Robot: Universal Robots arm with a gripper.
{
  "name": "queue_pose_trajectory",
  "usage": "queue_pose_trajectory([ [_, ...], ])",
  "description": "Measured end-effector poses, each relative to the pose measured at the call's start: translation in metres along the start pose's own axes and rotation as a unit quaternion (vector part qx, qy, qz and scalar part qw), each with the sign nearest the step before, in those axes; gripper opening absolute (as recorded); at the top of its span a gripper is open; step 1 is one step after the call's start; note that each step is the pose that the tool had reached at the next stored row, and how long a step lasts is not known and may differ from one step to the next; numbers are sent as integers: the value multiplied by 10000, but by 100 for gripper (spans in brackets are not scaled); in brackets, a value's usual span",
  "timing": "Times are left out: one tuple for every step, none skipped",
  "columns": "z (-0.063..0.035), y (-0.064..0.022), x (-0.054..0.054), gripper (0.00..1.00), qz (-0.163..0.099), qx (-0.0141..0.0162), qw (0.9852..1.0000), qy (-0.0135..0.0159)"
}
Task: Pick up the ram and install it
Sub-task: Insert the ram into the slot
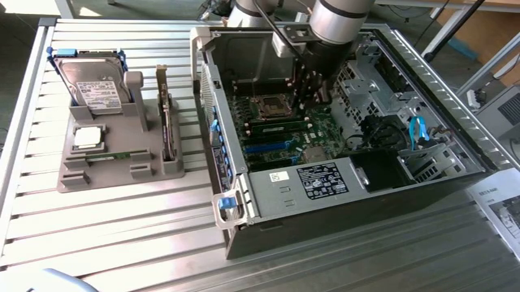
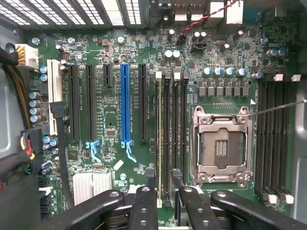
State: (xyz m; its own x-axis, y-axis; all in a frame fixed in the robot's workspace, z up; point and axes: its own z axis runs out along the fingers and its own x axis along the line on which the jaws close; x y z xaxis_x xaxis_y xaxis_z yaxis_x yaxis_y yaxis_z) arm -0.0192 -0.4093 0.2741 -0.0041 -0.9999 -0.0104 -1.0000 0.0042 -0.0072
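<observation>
The fingers of the gripper (image 2: 163, 178) stand apart and hold nothing. The ram (image 2: 159, 129), a long thin green stick seen on its pale edge, stands upright in the motherboard (image 2: 110, 120), reaching out from between the fingertips.

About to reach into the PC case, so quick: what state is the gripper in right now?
Gripper: open, nothing held between its fingers, poised over the memory slots.

The arm (image 1: 337, 24) hides part of the motherboard (image 1: 321, 131) in the exterior view; the wrist view's edge crops the gripper (image 2: 163, 181).
</observation>
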Motion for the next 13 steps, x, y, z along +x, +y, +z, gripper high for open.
queue_pose_trajectory([
  [-11,0,0,25,0,0,10000,0],
  [-22,0,-1,25,0,0,10000,0],
  [-35,0,-1,25,0,0,10000,1],
  [-48,0,-2,25,0,0,10000,0],
  [-73,-1,-3,25,0,0,10000,0],
  [-86,-1,-3,25,0,0,10000,0],
  [-102,-1,-4,25,0,0,10000,0],
  [-117,-1,-4,25,0,0,10000,0],
  [-133,-1,-5,25,0,0,10000,1],
  [-148,-1,-5,25,0,0,10000,0],
  [-164,-1,-6,25,0,0,10000,0],
  [-198,-1,-6,25,0,0,10000,0],
  [-215,-1,-7,25,0,0,10000,0],
])
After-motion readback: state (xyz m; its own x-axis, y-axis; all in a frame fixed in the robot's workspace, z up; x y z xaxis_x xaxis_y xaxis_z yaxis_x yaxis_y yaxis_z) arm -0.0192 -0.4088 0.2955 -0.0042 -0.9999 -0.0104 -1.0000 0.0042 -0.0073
